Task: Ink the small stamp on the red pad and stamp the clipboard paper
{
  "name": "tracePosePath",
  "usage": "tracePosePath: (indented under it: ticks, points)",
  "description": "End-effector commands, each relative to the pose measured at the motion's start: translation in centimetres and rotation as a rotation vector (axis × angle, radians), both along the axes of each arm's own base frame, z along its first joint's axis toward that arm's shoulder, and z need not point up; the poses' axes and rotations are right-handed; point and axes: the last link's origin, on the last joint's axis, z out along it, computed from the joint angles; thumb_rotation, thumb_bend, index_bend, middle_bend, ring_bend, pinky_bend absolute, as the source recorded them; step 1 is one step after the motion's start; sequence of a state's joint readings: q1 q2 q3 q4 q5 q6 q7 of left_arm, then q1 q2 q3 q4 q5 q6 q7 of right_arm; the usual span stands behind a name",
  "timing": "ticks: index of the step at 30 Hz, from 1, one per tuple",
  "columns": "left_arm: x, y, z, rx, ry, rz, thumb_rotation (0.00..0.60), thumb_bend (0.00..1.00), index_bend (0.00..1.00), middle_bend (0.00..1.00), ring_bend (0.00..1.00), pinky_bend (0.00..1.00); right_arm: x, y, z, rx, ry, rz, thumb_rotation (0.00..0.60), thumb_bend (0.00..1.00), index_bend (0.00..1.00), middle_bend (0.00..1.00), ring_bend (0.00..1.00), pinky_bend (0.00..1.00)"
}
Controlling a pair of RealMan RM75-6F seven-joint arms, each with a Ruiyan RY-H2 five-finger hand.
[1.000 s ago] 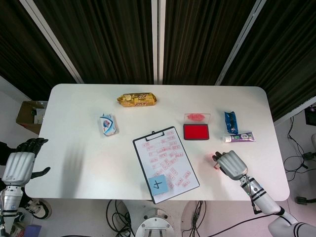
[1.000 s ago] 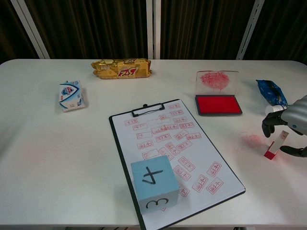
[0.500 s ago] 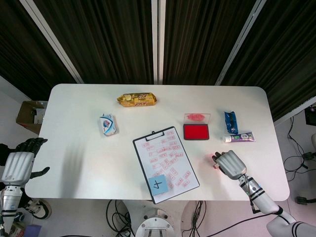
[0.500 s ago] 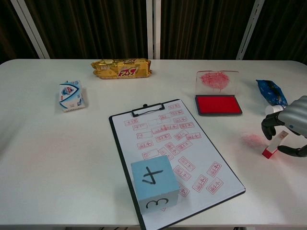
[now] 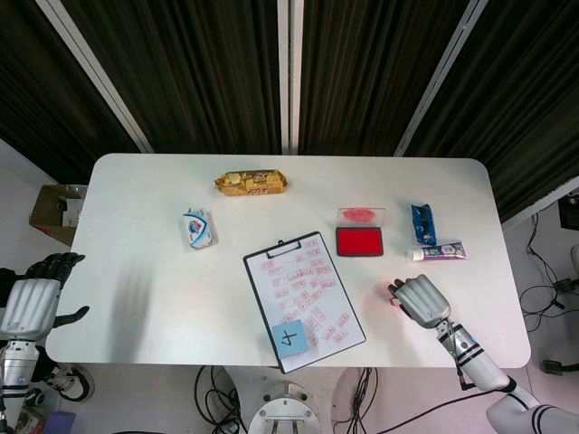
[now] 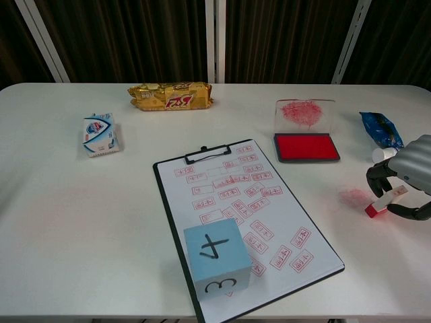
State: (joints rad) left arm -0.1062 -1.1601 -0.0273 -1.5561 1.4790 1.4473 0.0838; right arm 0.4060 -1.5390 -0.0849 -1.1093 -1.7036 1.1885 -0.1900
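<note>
Tipped lower than a second ago, the small white red-tipped stamp [image 6: 382, 201] leans with its red end toward 8 o'clock, pinched between the right hand's [image 6: 408, 179] curled fingers, while the red ink pad [image 6: 306, 147] waits at 10 o'clock.

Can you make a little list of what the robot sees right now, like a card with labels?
stamp: small stamp tilted on the table, its red end down, between the fingers of the right hand
ink: red pad open, its lid stained pink
paper: clipboard full of red stamp marks
block: blue cube marked 4 sits on the clipboard's near corner
left hand: left hand off the table's edge, holding nothing
snacks: yellow packet at the far edge
</note>
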Motion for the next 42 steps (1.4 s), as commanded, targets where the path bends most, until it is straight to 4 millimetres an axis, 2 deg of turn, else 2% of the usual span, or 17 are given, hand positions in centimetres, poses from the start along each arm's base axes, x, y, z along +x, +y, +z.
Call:
tracePosePath:
  ticks: [1, 10, 15, 21, 25, 32, 42]
  points:
    - [0.0, 0.0, 0.0, 0.002, 0.000, -0.001, 0.600, 0.00, 0.19, 0.19, 0.16, 0.25, 0.1, 0.0, 0.0, -0.007, -0.009, 0.007, 0.600, 0.35, 0.65, 0.58, 0.72, 0.91]
    - [-0.1, -0.2, 0.2, 0.008, -0.002, 0.003, 0.600, 0.00, 0.19, 0.19, 0.16, 0.25, 1.7, -1.3, 1.7, -0.082, -0.093, 0.044, 0.600, 0.45, 0.76, 0.67, 0.76, 0.93]
    - [-0.1, -0.3, 0.3, 0.009, -0.001, -0.001, 0.600, 0.00, 0.19, 0.19, 0.16, 0.25, 3.9, -4.6, 2.3, -0.137, -0.134, 0.031, 0.600, 0.49, 0.83, 0.72, 0.80, 0.96]
    - [-0.1, -0.1, 0.1, 0.003, -0.005, -0.001, 0.600, 0.00, 0.19, 0.19, 0.16, 0.25, 7.3, -9.2, 0.7, -0.141, -0.109, -0.062, 0.600, 0.48, 0.90, 0.78, 0.83, 0.97]
    - [-0.2, 0.1, 0.1, 0.001, -0.020, 0.010, 0.600, 0.00, 0.19, 0.19, 0.16, 0.25, 9.1, -11.3, -0.7, -0.131, -0.073, -0.051, 0.600, 0.49, 0.97, 0.82, 0.84, 0.97]
    - [-0.5, 0.3, 0.2, 0.004, -0.023, 0.015, 0.600, 0.00, 0.19, 0.19, 0.16, 0.25, 10.6, -12.6, -3.2, -0.090, -0.069, -0.088, 0.600, 0.50, 1.00, 0.86, 0.89, 0.97]
    - [-0.7, 0.7, 0.2, 0.004, -0.032, 0.020, 0.600, 0.00, 0.19, 0.19, 0.16, 0.25, 10.5, -13.4, -4.3, -0.090, -0.020, -0.139, 0.600, 0.52, 1.00, 0.87, 0.92, 0.98]
